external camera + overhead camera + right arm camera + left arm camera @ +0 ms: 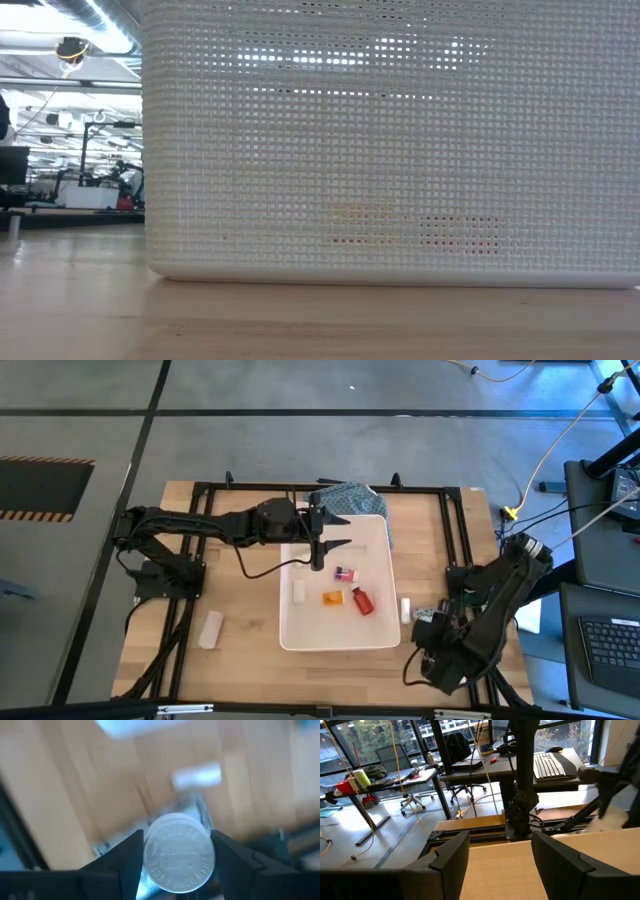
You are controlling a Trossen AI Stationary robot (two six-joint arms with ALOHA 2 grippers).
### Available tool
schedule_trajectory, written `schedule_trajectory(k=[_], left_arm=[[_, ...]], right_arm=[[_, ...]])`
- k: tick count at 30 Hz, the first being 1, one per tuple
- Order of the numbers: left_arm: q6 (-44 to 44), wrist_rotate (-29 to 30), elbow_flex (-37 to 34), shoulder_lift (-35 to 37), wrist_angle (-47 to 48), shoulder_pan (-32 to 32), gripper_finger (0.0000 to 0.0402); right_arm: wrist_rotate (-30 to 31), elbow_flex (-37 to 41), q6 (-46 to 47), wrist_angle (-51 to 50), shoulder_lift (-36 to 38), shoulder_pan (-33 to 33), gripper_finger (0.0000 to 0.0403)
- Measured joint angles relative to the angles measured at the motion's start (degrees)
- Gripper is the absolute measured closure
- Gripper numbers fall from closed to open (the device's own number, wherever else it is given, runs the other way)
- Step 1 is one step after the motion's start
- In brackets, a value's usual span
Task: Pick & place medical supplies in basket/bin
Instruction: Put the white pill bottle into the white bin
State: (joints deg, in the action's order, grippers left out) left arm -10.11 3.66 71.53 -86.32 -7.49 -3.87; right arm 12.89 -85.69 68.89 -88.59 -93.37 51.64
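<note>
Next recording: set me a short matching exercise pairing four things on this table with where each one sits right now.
Things:
1. small red bottle
2. white roll with a round embossed end
3. flat white tube
4. blue-green patterned cloth

Places:
A. bare wood, below the left arm
B. inside the large white plastic tub
C. against the tub's far edge
D. between the fingers of the right pincer

Pairs: 1-B, 2-D, 3-A, 4-C

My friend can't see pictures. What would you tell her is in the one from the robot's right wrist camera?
The right gripper holds a round white container between its two dark fingers, its flat embossed end facing the camera. Behind it is a blurry wooden table with a small white tube lying on it.
</note>
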Motion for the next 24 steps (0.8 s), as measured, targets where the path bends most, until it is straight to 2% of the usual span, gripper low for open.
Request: schedule_trajectory(k=[6,14,24], left_arm=[[-3.07,1.34,-0.02,0.08,1.64,0.94,0.0194],[-8.77,12.18,-0.11,1.74,7.93,3.95,0.0194],[-8.9,20.56,-0.09,5.45,12.79,7.91,0.0194]], right_arm=[[12.26,-0.45,2.87,-1.19,3.99,-2.46,0.0204],[20.91,-0.29,0.35,-1.45,6.25,-7.32,0.0205],[28.98,-0.29,-10.64,-1.63,6.48,-17.78,0.0204]])
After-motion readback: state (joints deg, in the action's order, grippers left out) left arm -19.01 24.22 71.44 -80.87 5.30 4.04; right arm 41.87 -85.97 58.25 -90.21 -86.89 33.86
